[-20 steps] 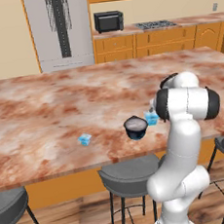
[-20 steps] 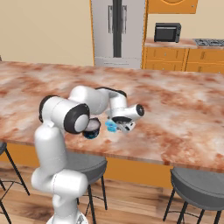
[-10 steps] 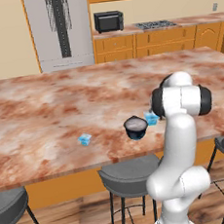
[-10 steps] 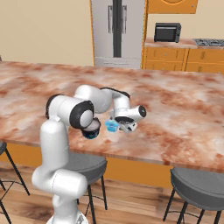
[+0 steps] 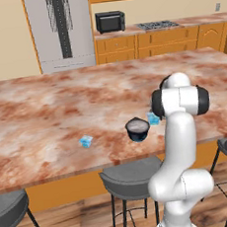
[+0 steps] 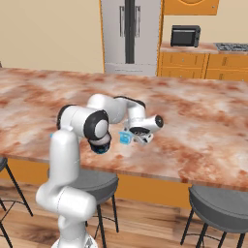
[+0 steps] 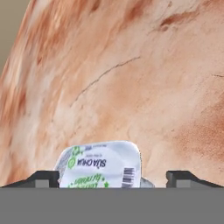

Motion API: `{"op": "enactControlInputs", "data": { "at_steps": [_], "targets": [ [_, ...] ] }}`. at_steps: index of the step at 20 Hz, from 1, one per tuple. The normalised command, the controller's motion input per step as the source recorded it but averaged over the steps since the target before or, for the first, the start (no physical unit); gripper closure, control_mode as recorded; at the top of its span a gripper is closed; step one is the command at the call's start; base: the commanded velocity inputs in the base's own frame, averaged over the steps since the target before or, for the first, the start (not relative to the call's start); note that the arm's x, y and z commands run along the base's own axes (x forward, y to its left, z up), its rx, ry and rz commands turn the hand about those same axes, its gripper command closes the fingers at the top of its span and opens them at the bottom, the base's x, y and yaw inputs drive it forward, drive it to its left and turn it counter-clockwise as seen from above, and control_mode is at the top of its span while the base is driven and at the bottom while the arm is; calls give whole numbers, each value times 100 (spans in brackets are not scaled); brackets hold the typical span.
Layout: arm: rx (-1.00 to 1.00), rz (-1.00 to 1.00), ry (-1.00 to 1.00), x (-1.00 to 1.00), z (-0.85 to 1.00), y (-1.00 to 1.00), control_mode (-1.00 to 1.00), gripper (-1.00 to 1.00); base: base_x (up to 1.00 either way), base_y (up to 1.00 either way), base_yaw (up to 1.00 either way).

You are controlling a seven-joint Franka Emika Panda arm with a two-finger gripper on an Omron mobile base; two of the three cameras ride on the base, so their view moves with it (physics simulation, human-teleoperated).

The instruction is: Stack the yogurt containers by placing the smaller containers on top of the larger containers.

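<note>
Gripper [image 6: 137, 137] is hanging low over the marble island counter [image 5: 46, 117] with its jaws standing wide apart, nothing clamped between them. In the hand view the two dark fingertips [image 7: 43, 178] are showing at 7 and 5 o'clock, and one small yogurt cup [image 7: 101, 165] is sitting on the counter between them, its white printed foil top facing the camera, green lettering and a barcode readable; whether either tip is touching it cannot be told.

Counting the task's things: two small light-blue squarish cups and one large dark round cup. In the left base view the large dark cup [image 5: 137, 129] is standing upright near the counter's front edge, greyish top up. One small blue cup [image 5: 153, 118] is sitting just beside it at about 2 o'clock, partly behind the arm. The other small blue cup [image 5: 86, 141] is sitting well apart, at 9 o'clock from the dark cup. Nothing is stacked on the dark cup.

In the right base view the small cup [image 6: 126, 138] is lying just left of the gripper, and the dark cup [image 6: 101, 144] is peeking out below the arm's elbow joint.

Further off: one steel refrigerator [image 5: 59, 29], one black microwave [image 5: 110, 21], one stovetop [image 5: 156, 25], and three stools [image 5: 127, 176] under the counter's front edge in the left base view.
</note>
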Motion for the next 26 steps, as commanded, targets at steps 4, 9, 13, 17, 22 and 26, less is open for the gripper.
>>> {"op": "enactControlInputs", "data": {
  "at_steps": [4, 9, 13, 17, 22, 26],
  "targets": [
    [0, 0, 0, 12, -5, 0, -100, 100, 0, 0, 0],
    [5, 0, 0, 0, 0, 0, -100, 100, 0, 0, 0],
    [11, 0, 0, -1, 0, 0, -100, 100, 0, 0, 0],
    [21, -7, 1, -9, 3, -3, -100, 100, 0, 0, 0],
    [32, -16, 1, -26, 32, -13, -100, 100, 0, 0, 0],
    [17, -10, -3, -46, 75, -3, -100, 100, 0, 0, 0]
  ]
}}
